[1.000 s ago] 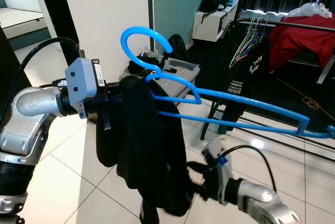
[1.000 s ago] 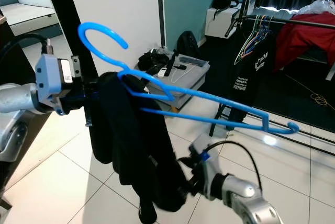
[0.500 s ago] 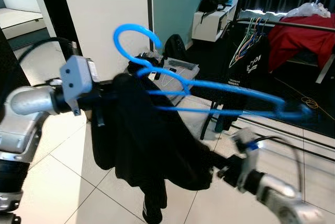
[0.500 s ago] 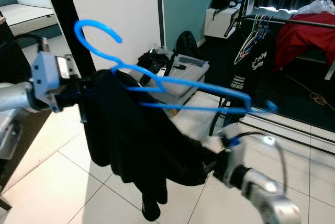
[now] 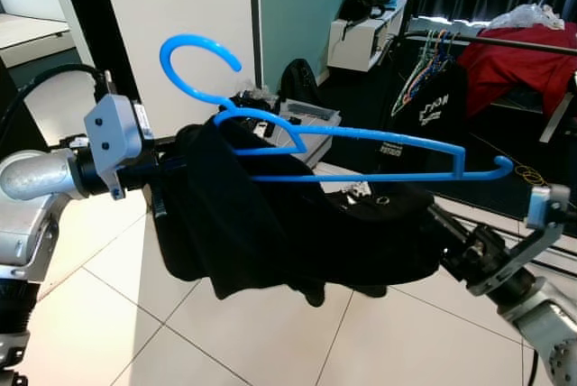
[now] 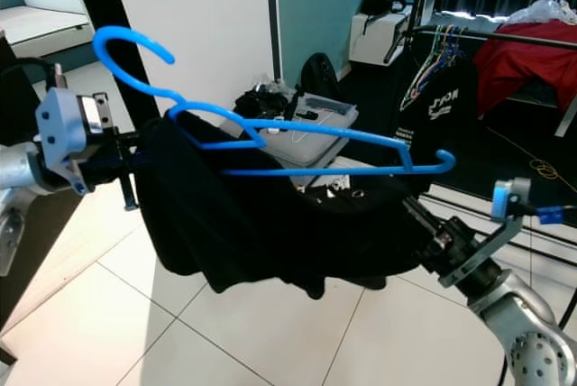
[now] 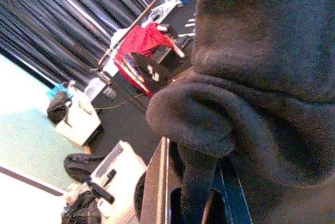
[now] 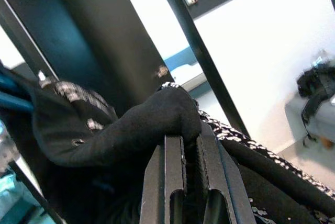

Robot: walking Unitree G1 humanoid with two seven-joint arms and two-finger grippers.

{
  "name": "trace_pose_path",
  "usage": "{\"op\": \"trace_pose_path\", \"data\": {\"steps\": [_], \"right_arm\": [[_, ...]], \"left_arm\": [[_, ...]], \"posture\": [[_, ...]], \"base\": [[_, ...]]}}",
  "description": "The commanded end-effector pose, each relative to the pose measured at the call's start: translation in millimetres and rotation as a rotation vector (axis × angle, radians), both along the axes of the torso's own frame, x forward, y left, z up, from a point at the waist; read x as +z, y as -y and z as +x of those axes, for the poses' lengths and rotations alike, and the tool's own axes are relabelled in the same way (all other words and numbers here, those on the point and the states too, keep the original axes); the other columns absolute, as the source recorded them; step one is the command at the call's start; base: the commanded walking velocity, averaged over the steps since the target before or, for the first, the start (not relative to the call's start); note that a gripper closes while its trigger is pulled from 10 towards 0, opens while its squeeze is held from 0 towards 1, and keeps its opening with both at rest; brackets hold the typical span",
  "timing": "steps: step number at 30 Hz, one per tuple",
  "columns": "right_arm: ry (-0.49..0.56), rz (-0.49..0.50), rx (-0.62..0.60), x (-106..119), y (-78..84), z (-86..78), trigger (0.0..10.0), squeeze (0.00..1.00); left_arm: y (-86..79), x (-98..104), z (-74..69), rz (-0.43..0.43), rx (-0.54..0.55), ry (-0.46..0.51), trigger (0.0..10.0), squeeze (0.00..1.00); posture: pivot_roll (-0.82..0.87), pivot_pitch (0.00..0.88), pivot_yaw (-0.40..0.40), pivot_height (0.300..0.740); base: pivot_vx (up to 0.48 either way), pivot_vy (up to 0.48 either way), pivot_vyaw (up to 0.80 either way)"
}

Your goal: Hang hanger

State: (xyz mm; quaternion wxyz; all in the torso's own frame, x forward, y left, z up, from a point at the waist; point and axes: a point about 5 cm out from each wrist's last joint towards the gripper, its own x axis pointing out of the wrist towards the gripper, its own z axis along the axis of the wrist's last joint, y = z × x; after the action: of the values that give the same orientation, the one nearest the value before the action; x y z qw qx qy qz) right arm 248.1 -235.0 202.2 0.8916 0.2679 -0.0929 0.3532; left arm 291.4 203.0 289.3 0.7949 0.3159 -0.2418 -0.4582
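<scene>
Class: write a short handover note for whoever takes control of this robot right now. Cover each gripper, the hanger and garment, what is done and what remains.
Left gripper: holds the blue hanger near its hook end, under the black garment.
Right gripper: shut on the garment's far edge, stretching it sideways.
Done: garment draped over the hanger's left part.
Left: spread it along the hanger, then carry it to the clothes rail behind, which holds other hangers, and hook it on.

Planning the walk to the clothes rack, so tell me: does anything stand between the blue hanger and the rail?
Nothing visible blocks it. From the blue hanger to the rail lies bare floor; the grey bin sits off toward the wall.
</scene>
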Motion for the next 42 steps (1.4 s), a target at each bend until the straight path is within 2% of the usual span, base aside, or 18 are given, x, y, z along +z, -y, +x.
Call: {"op": "trace_pose_path", "data": {"steps": [1, 6, 8, 11, 12, 14, 16, 19, 23, 30, 32, 37, 42], "right_arm": [[0.023, 0.053, -0.008, 10.6, 1.4, 3.8, 0.0, 0.00], [0.018, 0.070, -0.013, 15.4, -0.9, 7.2, 0.0, 0.00], [0.018, 0.070, -0.013, 15.4, -0.9, 7.2, 0.0, 0.00], [-0.031, 0.074, -0.104, 15.4, 9.2, 13.8, 0.0, 0.00], [-0.031, 0.074, -0.104, 15.4, 9.2, 13.8, 0.0, 0.00], [-0.044, 0.074, -0.110, 15.5, 11.3, 13.4, 0.0, 0.00], [-0.044, 0.074, -0.110, 15.5, 11.3, 13.4, 0.0, 0.00], [-0.048, 0.074, -0.100, 16.5, 9.9, 11.5, 0.0, 0.00], [-0.045, 0.083, -0.098, 19.3, 9.1, 10.5, 0.0, 0.00], [-0.033, 0.089, -0.091, 24.7, 5.7, 11.4, 0.0, 0.00], [-0.021, 0.092, -0.077, 29.5, -0.9, 12.9, 0.0, 0.00], [-0.013, 0.089, -0.056, 35.2, -14.9, 17.2, 0.0, 0.00], [-0.027, 0.065, -0.055, 35.3, -20.5, 20.7, 0.0, 0.00]], "left_arm": [[0.7, -4.3, -1.7, 0.091, 0.019, 0.024, 10.0, 0.00], [1.8, -14.4, 1.1, 0.168, 0.061, 0.042, 10.0, 0.00], [1.8, -14.4, 1.1, 0.168, 0.061, 0.042, 10.0, 0.00], [-12.1, -26.1, 9.1, 0.271, 0.195, 0.067, 10.0, 0.00], [-12.1, -26.1, 9.1, 0.271, 0.195, 0.067, 10.0, 0.00], [-22.0, -28.0, 15.1, 0.319, 0.296, 0.106, 10.0, 0.00], [-22.0, -28.0, 15.1, 0.319, 0.296, 0.106, 10.0, 0.00], [-34.4, -29.5, 20.4, 0.371, 0.406, 0.145, 10.0, 0.00], [-41.1, -29.9, 22.8, 0.390, 0.469, 0.169, 10.0, 0.00], [-40.2, -35.7, 25.4, 0.431, 0.491, 0.177, 10.0, 0.00], [-38.7, -40.3, 30.2, 0.464, 0.533, 0.197, 10.0, 0.00], [-30.3, -53.1, 36.8, 0.535, 0.561, 0.223, 10.0, 0.00], [-27.9, -60.7, 40.5, 0.571, 0.586, 0.229, 10.0, 0.00]], "posture": [[-0.07, 0.000, 0.011, 0.740], [-0.07, 0.000, 0.010, 0.740], [-0.07, 0.000, 0.010, 0.740], [-0.08, 0.000, 0.012, 0.740], [-0.08, 0.000, 0.012, 0.740], [-0.08, 0.000, 0.011, 0.740], [-0.08, 0.000, 0.011, 0.740], [-0.08, 0.000, 0.013, 0.740], [-0.08, 0.000, 0.013, 0.740], [-0.08, 0.000, 0.016, 0.740], [-0.08, 0.000, 0.015, 0.740], [-0.08, 0.000, 0.016, 0.740], [-0.08, 0.000, 0.016, 0.740]], "base": [[0.000, 0.000, 0.00], [0.000, 0.000, 0.00], [0.000, 0.000, 0.00], [0.000, 0.000, 0.00], [0.000, 0.000, 0.00], [0.000, 0.000, 0.00], [0.000, 0.000, 0.00], [0.000, 0.000, 0.00], [0.000, 0.000, 0.00], [0.000, 0.000, 0.00], [0.000, 0.000, 0.00], [0.000, 0.000, 0.00], [0.000, 0.000, 0.00]]}}
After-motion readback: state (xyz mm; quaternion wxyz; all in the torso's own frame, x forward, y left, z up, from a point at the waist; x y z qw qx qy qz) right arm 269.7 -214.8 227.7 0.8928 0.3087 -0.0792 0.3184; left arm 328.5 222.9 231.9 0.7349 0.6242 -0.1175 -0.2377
